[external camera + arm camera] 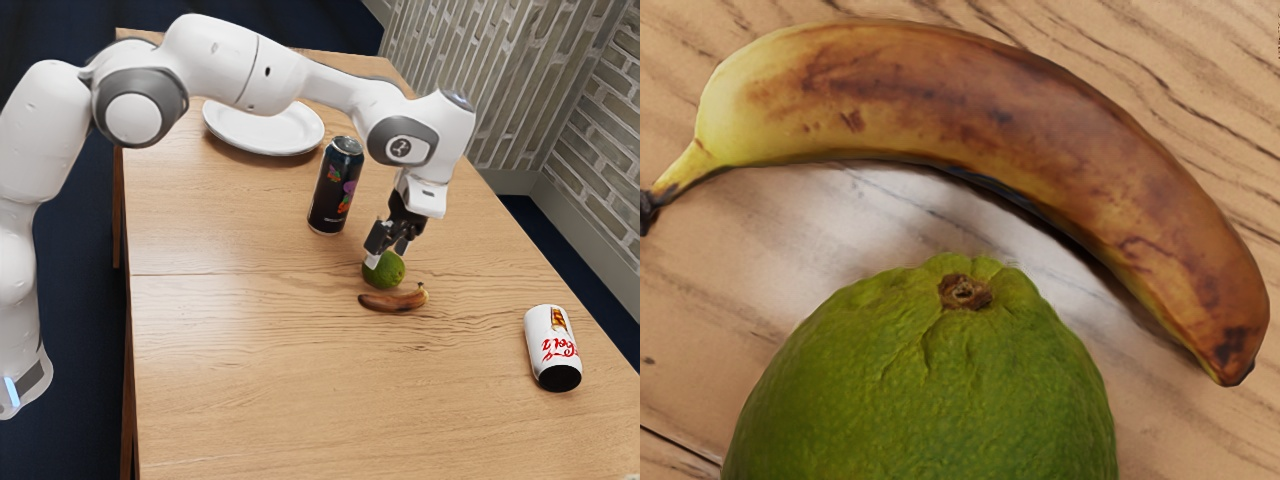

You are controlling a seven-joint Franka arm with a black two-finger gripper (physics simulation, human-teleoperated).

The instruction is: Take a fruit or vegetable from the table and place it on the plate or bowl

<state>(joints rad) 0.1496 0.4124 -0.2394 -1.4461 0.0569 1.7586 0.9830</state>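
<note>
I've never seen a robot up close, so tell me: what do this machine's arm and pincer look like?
The arm is a chain of rounded, glossy white shells with grey rings at its joints; the grey disc near the wrist bears a small white mark. A blue strip glows near its base. The pincer is small and black.

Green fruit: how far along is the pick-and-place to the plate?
Early. Done: the gripper is positioned right over the green fruit, with the wrist view looking straight down on it. In hand: nothing is lifted; the fruit looks to rest on the table beside the banana. Left: grasp, lift, carry past the black can, set down on the plate, where no fruit shows yet.
</note>
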